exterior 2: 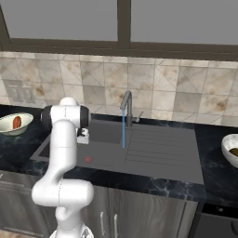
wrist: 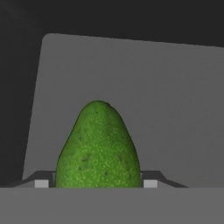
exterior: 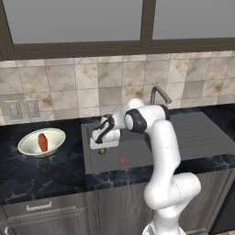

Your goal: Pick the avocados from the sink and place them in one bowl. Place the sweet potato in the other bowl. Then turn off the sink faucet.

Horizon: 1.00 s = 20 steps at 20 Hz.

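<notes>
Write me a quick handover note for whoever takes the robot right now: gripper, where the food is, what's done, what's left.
Gripper: down in the sink, jaws closed on the green avocado; it looks gripped but is not lifted out.
Sweet potato: already in the left bowl.
Right bowl: something dark brown inside, probably the other avocado.
Faucet: running, blue stream falling into the sink.
Left: carry the green avocado to the right bowl, then turn the faucet off.
</notes>
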Tool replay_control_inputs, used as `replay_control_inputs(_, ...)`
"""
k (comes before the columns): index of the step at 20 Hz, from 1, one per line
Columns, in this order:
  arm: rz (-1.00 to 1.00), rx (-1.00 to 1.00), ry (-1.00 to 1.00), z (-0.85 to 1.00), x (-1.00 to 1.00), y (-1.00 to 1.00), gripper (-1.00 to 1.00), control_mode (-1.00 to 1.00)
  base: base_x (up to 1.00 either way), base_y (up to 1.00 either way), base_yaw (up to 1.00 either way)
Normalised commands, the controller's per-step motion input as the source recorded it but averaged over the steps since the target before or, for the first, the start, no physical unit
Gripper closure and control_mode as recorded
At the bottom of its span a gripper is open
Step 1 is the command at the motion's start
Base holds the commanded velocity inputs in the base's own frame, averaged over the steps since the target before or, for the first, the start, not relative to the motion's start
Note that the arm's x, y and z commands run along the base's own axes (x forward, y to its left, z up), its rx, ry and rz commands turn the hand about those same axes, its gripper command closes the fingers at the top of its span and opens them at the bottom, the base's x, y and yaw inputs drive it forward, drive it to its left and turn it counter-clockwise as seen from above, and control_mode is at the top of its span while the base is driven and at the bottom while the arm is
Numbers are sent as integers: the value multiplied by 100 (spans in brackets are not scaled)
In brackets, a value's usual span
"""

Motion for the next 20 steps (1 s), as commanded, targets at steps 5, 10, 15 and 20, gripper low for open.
replay_control_inputs(5, -15, 3, -18, 34, -72, -51, 100, -100, 0, 0, 0)
replay_control_inputs(10, -26, 0, -31, 64, -51, -60, 100, -100, 0, 0, 0)
replay_control_inputs(15, -31, 7, -19, 96, -23, -31, 100, -100, 0, 0, 0)
replay_control_inputs(20, -26, 5, 0, 100, -15, -1, 100, -100, 0, 0, 0)
